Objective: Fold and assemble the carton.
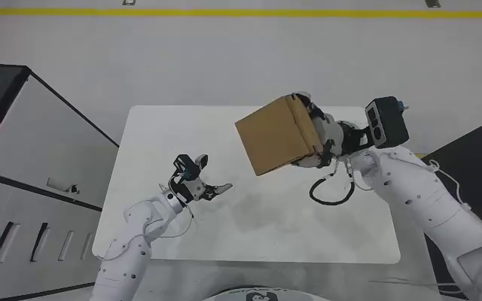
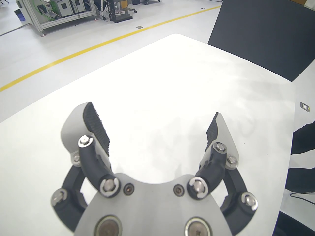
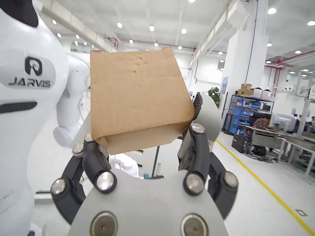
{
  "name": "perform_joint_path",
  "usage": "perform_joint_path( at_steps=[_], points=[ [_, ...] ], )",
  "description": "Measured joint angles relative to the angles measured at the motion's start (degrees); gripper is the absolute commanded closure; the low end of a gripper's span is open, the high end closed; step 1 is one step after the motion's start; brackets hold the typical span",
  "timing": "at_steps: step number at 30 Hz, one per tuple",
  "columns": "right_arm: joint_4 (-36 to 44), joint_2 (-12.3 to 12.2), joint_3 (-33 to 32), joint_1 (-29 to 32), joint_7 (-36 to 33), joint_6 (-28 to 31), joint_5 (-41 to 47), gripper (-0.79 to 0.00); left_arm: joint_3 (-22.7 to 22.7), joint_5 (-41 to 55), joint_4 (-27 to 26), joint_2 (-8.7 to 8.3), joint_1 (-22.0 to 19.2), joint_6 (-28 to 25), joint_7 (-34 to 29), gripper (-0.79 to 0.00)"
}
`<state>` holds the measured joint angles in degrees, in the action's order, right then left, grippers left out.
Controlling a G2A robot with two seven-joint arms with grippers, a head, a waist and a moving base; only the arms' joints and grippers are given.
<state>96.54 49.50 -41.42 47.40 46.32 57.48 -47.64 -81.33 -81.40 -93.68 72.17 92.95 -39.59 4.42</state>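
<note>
A brown cardboard carton (image 1: 280, 134) is held up off the white table (image 1: 256, 226), over its far right part. My right gripper (image 1: 315, 129) is shut on the carton (image 3: 137, 94), one finger on each side of it, and tilted upward so the room's ceiling lies behind the box. The carton's faces look closed, with a flap seam across the side facing the wrist camera. My left gripper (image 1: 205, 180) stands open low over the table's near-left area; nothing lies between its fingers (image 2: 98, 126), and bare tabletop (image 2: 157, 94) stretches ahead of it.
A black panel (image 2: 260, 30) stands past the table's far edge in the left wrist view. A dark board (image 1: 459, 162) lies beside the table's right edge, and a grey cabinet (image 1: 38, 165) at its left. A black cable (image 1: 331, 192) loops under the right arm.
</note>
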Motion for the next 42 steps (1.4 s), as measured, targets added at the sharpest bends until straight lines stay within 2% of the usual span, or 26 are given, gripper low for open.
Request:
perform_joint_path(
  at_steps=[6, 31, 37, 42],
  points=[
    [0.81, 0.52, 0.54, 2.41, -5.31, 0.35, 9.53, 0.000, 0.00, 0.00, 0.00, 0.00, 0.00, 0.00, 0.00, -0.785],
    [1.07, 0.61, 0.65, 2.63, -5.92, 0.35, 9.78, 0.000, 0.00, 0.00, 0.00, 0.00, 0.00, 0.00, 0.00, -0.785],
    [1.49, 1.47, 4.39, 0.91, -16.52, 0.52, 21.66, 0.000, 0.00, 0.00, 0.00, 0.00, 0.00, 0.00, 0.00, -0.785],
    [-0.06, 1.64, 7.84, -1.74, -30.51, -0.89, 38.70, 0.000, 0.00, 0.00, 0.00, 0.00, 0.00, 0.00, 0.00, -0.785]
  ],
)
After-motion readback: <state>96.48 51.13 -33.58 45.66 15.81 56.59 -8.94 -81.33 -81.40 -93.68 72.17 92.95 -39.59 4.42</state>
